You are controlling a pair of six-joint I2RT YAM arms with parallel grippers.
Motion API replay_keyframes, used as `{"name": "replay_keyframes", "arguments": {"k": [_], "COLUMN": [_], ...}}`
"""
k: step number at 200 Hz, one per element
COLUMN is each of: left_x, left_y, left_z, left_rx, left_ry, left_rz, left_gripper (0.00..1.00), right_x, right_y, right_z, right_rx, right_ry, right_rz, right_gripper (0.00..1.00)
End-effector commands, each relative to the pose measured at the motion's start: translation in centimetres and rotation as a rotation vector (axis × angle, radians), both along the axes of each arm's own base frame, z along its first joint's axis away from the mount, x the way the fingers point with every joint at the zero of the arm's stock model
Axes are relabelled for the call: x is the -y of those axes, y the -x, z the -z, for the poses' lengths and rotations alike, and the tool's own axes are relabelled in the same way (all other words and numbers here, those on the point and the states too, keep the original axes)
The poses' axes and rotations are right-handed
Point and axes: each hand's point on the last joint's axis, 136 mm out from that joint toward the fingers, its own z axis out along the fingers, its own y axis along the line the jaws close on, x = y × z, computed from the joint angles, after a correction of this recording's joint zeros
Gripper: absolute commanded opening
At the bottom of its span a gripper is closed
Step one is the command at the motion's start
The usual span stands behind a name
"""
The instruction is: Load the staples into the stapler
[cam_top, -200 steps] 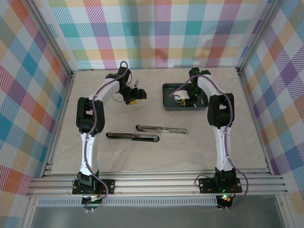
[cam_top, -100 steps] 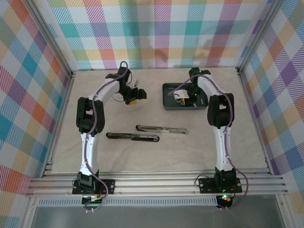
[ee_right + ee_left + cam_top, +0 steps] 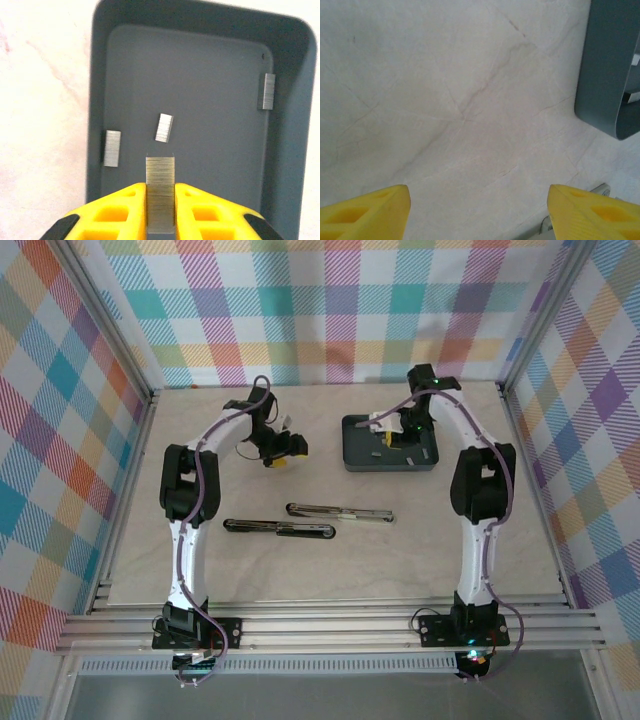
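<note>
Right fingers point(image 3: 136, 200) pinch 1 staple strip point(image 3: 160, 180) between tips, seemingly clear of tray point(image 3: 200, 60) floor. 4 more staples point(image 3: 164, 128) lie loose in tray. Left fingers point(image 3: 370, 212) spread wide over bench point(image 3: 445, 100).

Robot test cell in a lab.
Walled on the left, far and right by plaid cloth point(image 3: 330, 310) in pastel checks, hung behind slanting aluminium frame posts point(image 3: 111, 325). Floored with a pale, marble-look table point(image 3: 400, 560). Fronted at the near edge by slotted aluminium rails point(image 3: 330, 628), with a white left arm point(image 3: 180, 560) and right arm point(image 3: 468, 560) bolted side by side on black bases and trailing purple cables point(image 3: 205, 470).
</note>
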Motion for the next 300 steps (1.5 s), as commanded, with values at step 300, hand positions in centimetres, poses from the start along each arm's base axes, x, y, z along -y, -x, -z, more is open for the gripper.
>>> {"name": "replay_keyframes", "arguments": {"k": [300], "left_x": [-6.2], "left_y": [16.8], "left_z": [-4.6], "left_rx": [0.278], "left_ry": [-0.028], "left_rz": [-0.076], "left_gripper": [0.74], "right_x": [-7.7], "right_y": [29.0], "right_z": [9.4], "right_rx": [-0.386], "right_ry": [0.067], "right_rz": [0.346], "right_gripper": [0.18]}}
